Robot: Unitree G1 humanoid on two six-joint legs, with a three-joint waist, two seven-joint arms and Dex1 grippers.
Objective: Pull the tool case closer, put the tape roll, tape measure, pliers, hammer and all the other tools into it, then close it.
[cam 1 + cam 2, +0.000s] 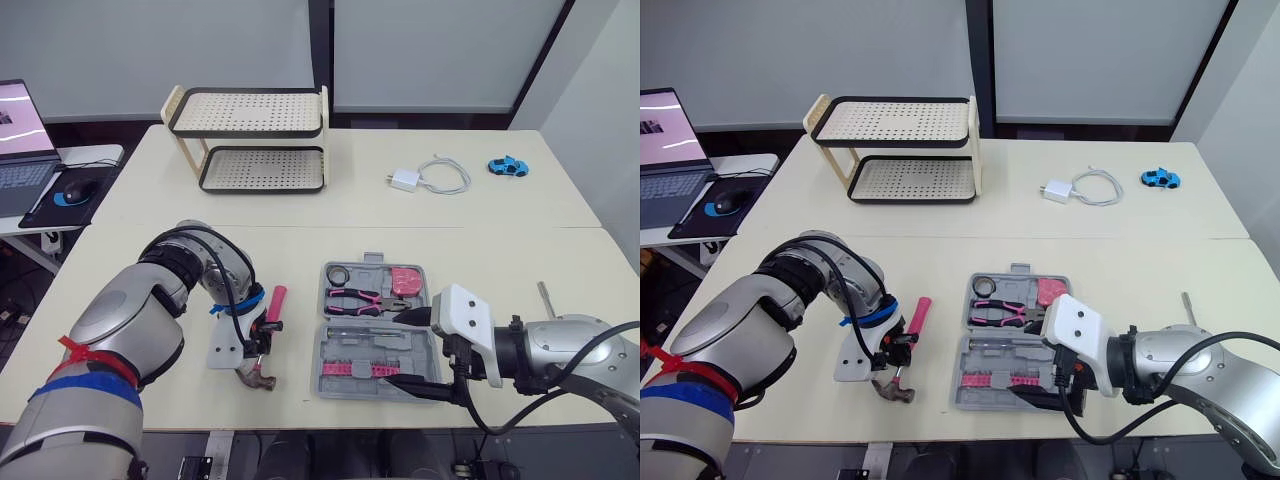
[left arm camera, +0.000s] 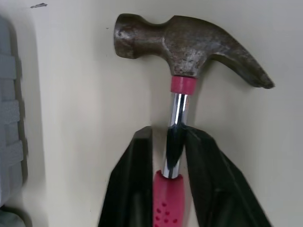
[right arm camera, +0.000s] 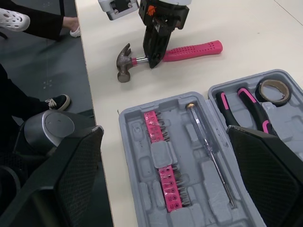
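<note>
Nearest, the right hand (image 1: 412,350) hangs spread wide and empty over the front half of the open tool case (image 1: 322,352). Left of the case, the left hand (image 2: 169,133) is closing around the chrome shaft of the hammer (image 3: 184,51), which lies on the worktop (image 1: 500,250). Farther back, the pliers (image 1: 358,298), tape roll (image 1: 338,274) and tape measure (image 1: 405,281) sit in the case. The hammer looks to be the step in hand. Next it needs lifting across into a free recess.

Cream table (image 1: 480,215), side desk (image 1: 95,153), frosted windows (image 1: 430,50)
</note>
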